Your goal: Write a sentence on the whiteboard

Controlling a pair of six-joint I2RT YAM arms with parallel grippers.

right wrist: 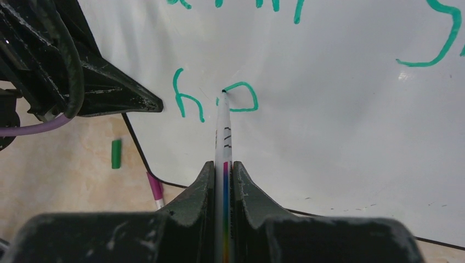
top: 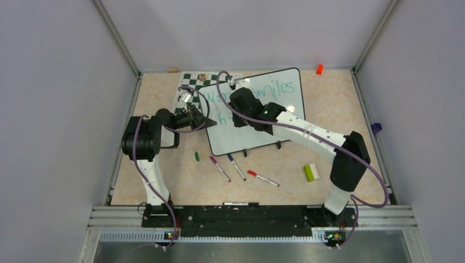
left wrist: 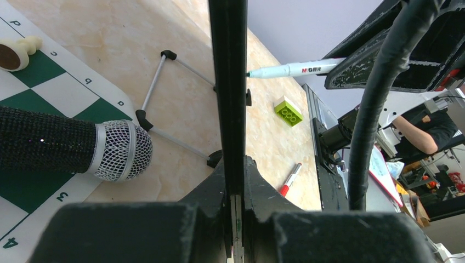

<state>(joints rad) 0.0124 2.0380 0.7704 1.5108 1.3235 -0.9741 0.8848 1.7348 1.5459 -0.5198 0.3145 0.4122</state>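
The whiteboard (top: pixel 277 112) lies tilted at the table's middle; its black rim (left wrist: pixel 227 82) runs up the left wrist view. My left gripper (top: pixel 205 121) is shut on the board's left edge, jaws clamped either side of the rim (left wrist: pixel 234 181). My right gripper (top: pixel 237 118) is shut on a white marker (right wrist: pixel 224 142), whose tip touches the board (right wrist: pixel 340 137). The sentence (top: pixel 282 87) reads "Warm smiles" in teal on the top line. Below it stand an "h" (right wrist: pixel 186 101) and a partly drawn loop (right wrist: pixel 241 97) at the marker tip. The marker also shows in the left wrist view (left wrist: pixel 296 68).
A green-and-white chess mat (top: pixel 189 87) with a microphone (left wrist: pixel 77 148) lies left of the board. Loose markers (top: pixel 237 167) and a green cap (top: pixel 197 156) lie in front of it. A green-and-white brick (top: pixel 311 172) sits at front right, an orange block (top: pixel 319 69) at the back.
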